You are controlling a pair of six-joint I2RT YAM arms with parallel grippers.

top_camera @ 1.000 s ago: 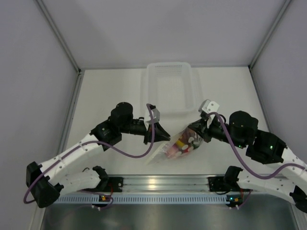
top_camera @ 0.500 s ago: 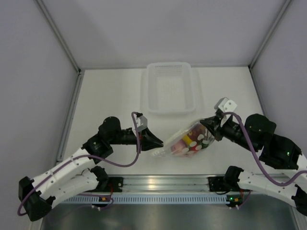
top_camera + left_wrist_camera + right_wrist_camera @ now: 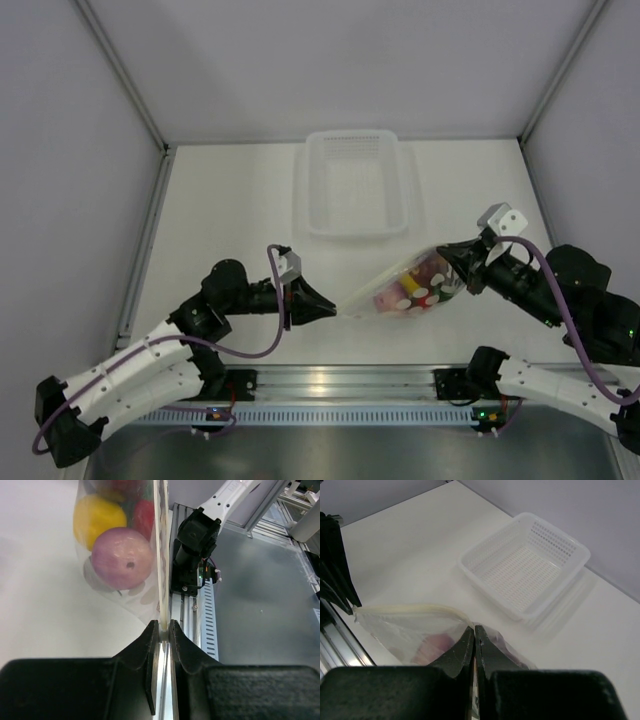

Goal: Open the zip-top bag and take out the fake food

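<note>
Slack has left the zip-top bag (image 3: 372,298) as left gripper (image 3: 335,307) and right gripper (image 3: 447,263), both clamped on it, pulled apart sideways; fake food (image 3: 412,288) remains inside.

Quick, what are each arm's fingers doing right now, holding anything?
Left gripper: shut on the zip-top bag, at its edge.
Right gripper: shut on the zip-top bag too.

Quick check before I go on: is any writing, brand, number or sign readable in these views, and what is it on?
None can be read.
The zip-top bag has only white dots and no print.
The white basket is plain mesh.
The fake food has no marks.
The black arm base shows a small green light but no legible label.
</note>
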